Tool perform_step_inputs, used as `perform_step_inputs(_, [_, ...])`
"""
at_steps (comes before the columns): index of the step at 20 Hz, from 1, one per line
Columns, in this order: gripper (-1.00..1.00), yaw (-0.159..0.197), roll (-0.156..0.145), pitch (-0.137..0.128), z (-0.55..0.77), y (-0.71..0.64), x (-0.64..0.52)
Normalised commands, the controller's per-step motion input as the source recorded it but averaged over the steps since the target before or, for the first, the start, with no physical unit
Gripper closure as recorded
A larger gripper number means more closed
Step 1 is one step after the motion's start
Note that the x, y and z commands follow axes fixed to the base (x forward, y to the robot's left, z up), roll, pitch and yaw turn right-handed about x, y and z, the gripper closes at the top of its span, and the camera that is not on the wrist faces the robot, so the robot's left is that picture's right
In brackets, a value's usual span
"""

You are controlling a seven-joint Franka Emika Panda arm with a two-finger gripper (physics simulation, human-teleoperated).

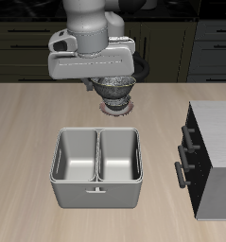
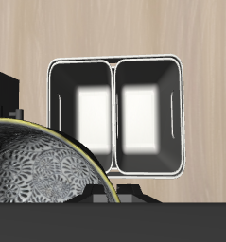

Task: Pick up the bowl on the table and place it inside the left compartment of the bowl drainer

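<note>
Dark cabinet fronts line the wall behind a pale wooden desk point(image 1: 29, 123). One bowl drainer point(image 1: 95, 168) stands near the desk's front edge, its two equal wells side by side and both empty, its small handle facing front. Beside it sits one dark boxy cabinet point(image 1: 211, 156) with bar handles. Farther back, the claw point(image 1: 116, 87) hangs over one grey bowl point(image 1: 117, 90), which appears raised above a reddish plate point(image 1: 117, 110); no second bowl shows. From the wrist view the bowl's point(image 2: 43, 170) speckled inside fills the space beneath the claw, so it is probably gripped by the rim, ready for carrying to the drainer point(image 2: 114, 66). Its fingers show at the bottom of that view, close together on the rim.
</note>
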Motion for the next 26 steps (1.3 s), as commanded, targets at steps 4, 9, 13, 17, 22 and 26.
perform_step_inputs(4, [1.00, 0.010, 0.026, 0.003, -0.04, 0.18, 0.08])
perform_step_inputs(9, [1.00, 0.018, 0.009, 0.006, -0.08, 0.20, 0.14])
perform_step_inputs(13, [1.00, 0.004, 0.002, 0.021, -0.13, -0.02, 0.10])
perform_step_inputs(17, [1.00, 0.004, 0.001, 0.034, -0.25, 0.04, 0.11])
perform_step_inputs(22, [1.00, 0.002, -0.007, 0.034, -0.27, -0.03, 0.08])
perform_step_inputs(26, [1.00, -0.005, -0.019, 0.034, -0.24, -0.08, 0.07])
